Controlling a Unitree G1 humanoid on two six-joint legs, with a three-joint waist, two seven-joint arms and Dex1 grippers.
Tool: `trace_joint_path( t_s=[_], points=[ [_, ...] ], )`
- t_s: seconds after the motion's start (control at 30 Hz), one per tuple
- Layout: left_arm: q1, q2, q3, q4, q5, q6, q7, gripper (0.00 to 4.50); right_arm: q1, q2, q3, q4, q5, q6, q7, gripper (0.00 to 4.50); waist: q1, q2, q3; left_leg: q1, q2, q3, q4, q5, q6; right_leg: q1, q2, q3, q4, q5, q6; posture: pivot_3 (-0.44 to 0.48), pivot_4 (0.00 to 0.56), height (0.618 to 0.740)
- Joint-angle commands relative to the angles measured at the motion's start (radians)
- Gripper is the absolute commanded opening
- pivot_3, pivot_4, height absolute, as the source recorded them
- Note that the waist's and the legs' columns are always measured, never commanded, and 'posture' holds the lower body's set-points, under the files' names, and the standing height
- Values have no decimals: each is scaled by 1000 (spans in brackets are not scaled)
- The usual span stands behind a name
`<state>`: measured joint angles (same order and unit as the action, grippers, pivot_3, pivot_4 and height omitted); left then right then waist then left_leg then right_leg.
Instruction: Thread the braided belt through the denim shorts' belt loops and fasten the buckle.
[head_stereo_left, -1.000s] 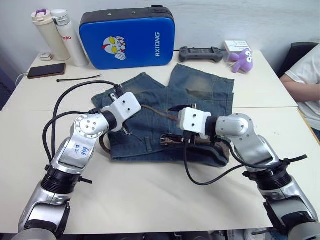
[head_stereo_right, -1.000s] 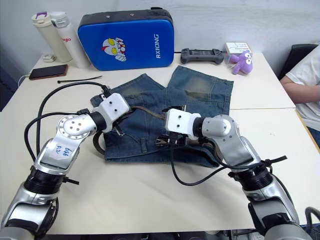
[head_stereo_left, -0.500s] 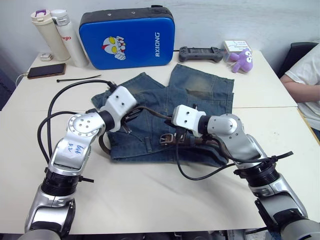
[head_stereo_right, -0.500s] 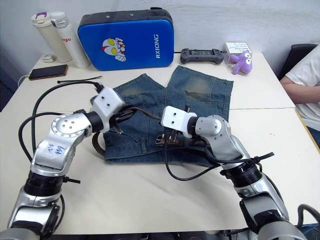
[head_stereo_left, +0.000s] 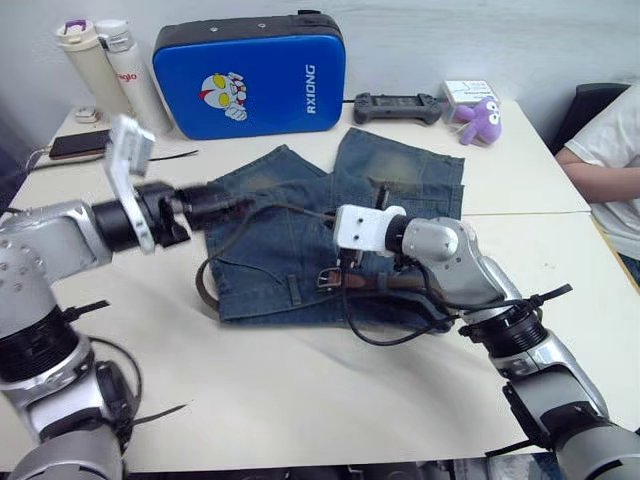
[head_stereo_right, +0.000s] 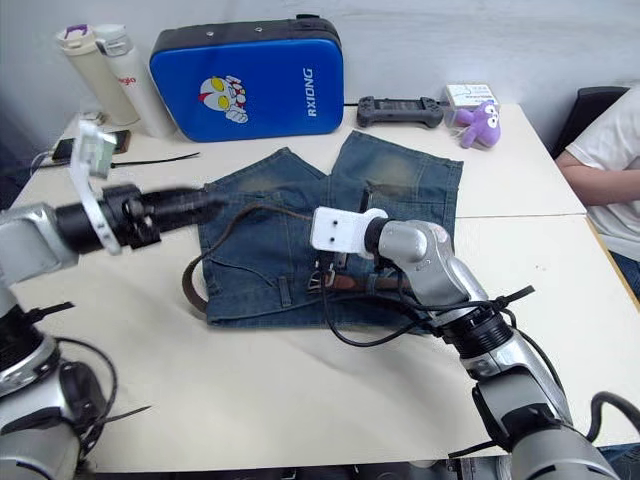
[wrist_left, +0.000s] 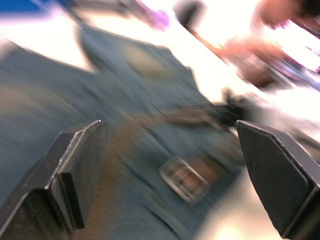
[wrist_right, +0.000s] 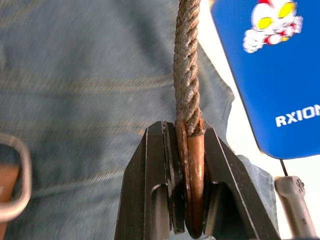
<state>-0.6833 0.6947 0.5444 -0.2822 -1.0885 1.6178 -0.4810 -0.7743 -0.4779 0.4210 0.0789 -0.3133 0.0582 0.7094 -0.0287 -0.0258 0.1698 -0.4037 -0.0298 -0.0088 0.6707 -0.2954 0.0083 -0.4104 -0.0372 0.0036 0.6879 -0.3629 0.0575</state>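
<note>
The denim shorts (head_stereo_left: 400, 180) lie flat on the table. The braided belt (head_stereo_left: 203, 285) loops off their left edge and runs along the waistband to the buckle (head_stereo_left: 328, 278). Its other end arches over the denim to my right gripper (head_stereo_left: 345, 262). In the right wrist view that gripper (wrist_right: 189, 127) is shut on the belt's tan tip, with the woven strap (wrist_right: 187, 60) rising from the jaws. My left gripper (head_stereo_left: 240, 203) hangs open at the shorts' left side, its fingers (wrist_left: 75, 165) wide apart and nothing between them. I cannot make out the belt loops.
A blue padded case (head_stereo_left: 250, 72), two bottles (head_stereo_left: 100, 70) and a phone (head_stereo_left: 75, 145) stand at the back left, with a black cable tie (head_stereo_left: 170, 157) in front of them. A game controller (head_stereo_left: 400, 105) and purple plush (head_stereo_left: 478, 118) sit back right. A person's arm (head_stereo_left: 600, 165) rests at the right edge.
My right gripper closed on the belt's tip. My left gripper opened, let go of the belt and swung away to the left.
</note>
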Motion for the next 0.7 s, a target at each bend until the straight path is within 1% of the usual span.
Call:
trace_joint_path(
  t_s=[0.03,0.07,0.1,0.13,0.17,0.2,0.23,0.3,0.33,0.37,0.47,0.57,0.7],
  points=[
    [46,96,-3,72,-483,-59,200,4482,-24,-4,-17,-3,-26,-81,-32,0,0,0,0,0,0,0,0,0,0,0,0,0,0,0,0,0,150,740],
    [119,157,-83,57,-676,-157,296,4482,-22,-8,-14,1,-39,-107,-39,0,-3,0,0,0,0,0,1,0,0,0,0,0,0,0,0,0,150,740],
    [183,200,-157,29,-801,-232,369,4482,-18,-13,-13,1,-49,-132,-46,0,-8,0,0,1,0,0,0,0,-1,0,0,0,0,0,0,0,150,740],
    [226,198,-214,4,-863,-307,441,4482,-11,-17,-15,-2,-54,-149,-51,0,-9,1,0,1,0,0,-1,0,-1,0,0,1,1,0,0,0,150,740],
    [256,113,-248,-9,-884,-391,544,4482,0,-23,-19,-9,-55,-166,-53,0,-6,2,0,3,0,0,-3,0,-1,1,-1,1,1,0,0,0,150,740],
    [278,51,-270,-22,-884,-456,625,4482,8,-28,-21,-16,-56,-182,-54,0,0,3,0,5,0,1,-3,0,0,2,-1,1,1,0,0,0,150,740],
    [294,11,-300,-36,-884,-505,702,4482,16,-38,-23,-24,-59,-203,-54,0,6,3,0,6,0,0,-3,0,0,4,-1,1,0,0,0,0,150,740],
    [335,-105,-335,-71,-884,-597,898,4482,30,-56,-32,-39,-57,-232,-46,0,10,2,0,6,0,-2,-1,0,0,7,0,0,-7,0,0,0,150,740],
    [345,-164,-345,-92,-884,-645,989,4482,35,-64,-37,-46,-55,-245,-42,0,11,2,0,5,0,-2,0,0,0,8,0,0,-8,0,0,0,150,740],
    [355,-256,-351,-127,-884,-711,1097,4482,39,-70,-42,-53,-52,-257,-38,0,12,2,0,5,0,-2,1,0,0,9,0,1,-8,0,0,0,150,740],
    [342,-434,-355,-186,-884,-845,1333,4482,55,-89,-48,-73,-47,-278,-30,0,23,1,0,4,0,-2,5,0,1,9,1,0,-8,0,0,0,150,740],
    [306,-544,-343,-212,-884,-922,1478,4482,69,-96,-52,-85,-46,-280,-24,0,25,1,0,4,1,-2,7,-1,1,10,2,0,-8,0,0,0,150,740],
    [269,-608,-335,-195,-884,-976,1605,4482,86,-93,-58,-110,-44,-262,-14,0,27,1,0,8,2,-2,7,-1,0,15,4,1,-10,0,0,0,150,740]
  ],
)
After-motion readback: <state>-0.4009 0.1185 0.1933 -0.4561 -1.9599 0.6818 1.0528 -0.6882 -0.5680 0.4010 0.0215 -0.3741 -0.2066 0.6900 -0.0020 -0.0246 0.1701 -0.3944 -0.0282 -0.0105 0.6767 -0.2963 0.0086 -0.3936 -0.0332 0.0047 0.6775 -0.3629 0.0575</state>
